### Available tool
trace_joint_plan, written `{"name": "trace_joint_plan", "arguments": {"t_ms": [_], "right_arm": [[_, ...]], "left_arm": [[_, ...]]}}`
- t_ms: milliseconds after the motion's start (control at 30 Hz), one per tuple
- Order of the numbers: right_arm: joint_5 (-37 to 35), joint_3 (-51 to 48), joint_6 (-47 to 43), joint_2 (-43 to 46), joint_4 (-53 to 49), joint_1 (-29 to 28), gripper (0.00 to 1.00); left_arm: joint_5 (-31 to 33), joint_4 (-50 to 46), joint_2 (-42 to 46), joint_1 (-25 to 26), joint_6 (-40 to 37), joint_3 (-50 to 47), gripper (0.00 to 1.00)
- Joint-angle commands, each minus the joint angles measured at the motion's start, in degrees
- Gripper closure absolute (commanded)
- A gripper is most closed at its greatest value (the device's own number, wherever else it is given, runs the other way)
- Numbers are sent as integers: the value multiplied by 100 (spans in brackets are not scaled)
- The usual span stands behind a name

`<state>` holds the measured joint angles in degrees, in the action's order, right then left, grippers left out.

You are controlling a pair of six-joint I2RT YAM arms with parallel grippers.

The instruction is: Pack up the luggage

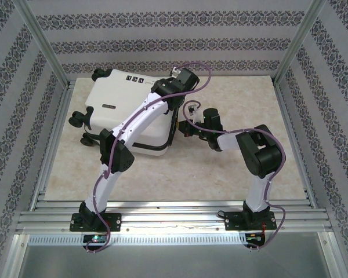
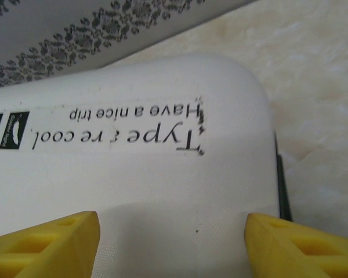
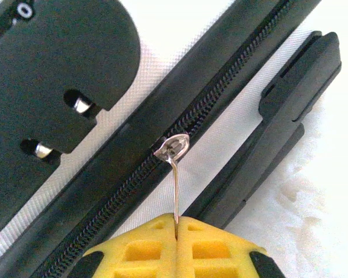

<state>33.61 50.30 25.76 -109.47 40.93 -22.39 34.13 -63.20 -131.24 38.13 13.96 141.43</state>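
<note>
Luggage (image 1: 124, 107): closed, lying flat on table (image 1: 232, 168).
Left gripper (image 2: 171, 231): over luggage's printed white shell, yellow fingers (image 2: 52, 243) spread wide, holding nothing.
Right gripper (image 3: 177, 229): at luggage's right edge, fingers pressed together on metal zipper pull (image 3: 175, 191).

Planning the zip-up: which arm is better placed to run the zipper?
Right. The right gripper is shut on the zipper pull; the left gripper hangs open over the luggage shell, beside the zipper line.
</note>
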Motion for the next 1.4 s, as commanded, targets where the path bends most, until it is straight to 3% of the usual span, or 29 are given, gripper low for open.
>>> {"name": "trace_joint_plan", "arguments": {"t_ms": [0,300,567,1133,1367], "right_arm": [[-314,-73,480,248,425,-89,100],[-1154,125,1147,223,306,-147,100],[-1677,522,1298,43,56,-48,100],[-1456,1952,1270,-842,-155,388,100],[-1264,1863,1241,-771,157,425,100]], "left_arm": [[305,-468,177,-16,200,-288,33],[76,99,839,-16,450,-1649,34],[-23,333,1089,-16,513,-2256,34],[-154,708,1446,-16,487,-2916,35],[-195,844,1630,-15,501,-3211,35]]}}
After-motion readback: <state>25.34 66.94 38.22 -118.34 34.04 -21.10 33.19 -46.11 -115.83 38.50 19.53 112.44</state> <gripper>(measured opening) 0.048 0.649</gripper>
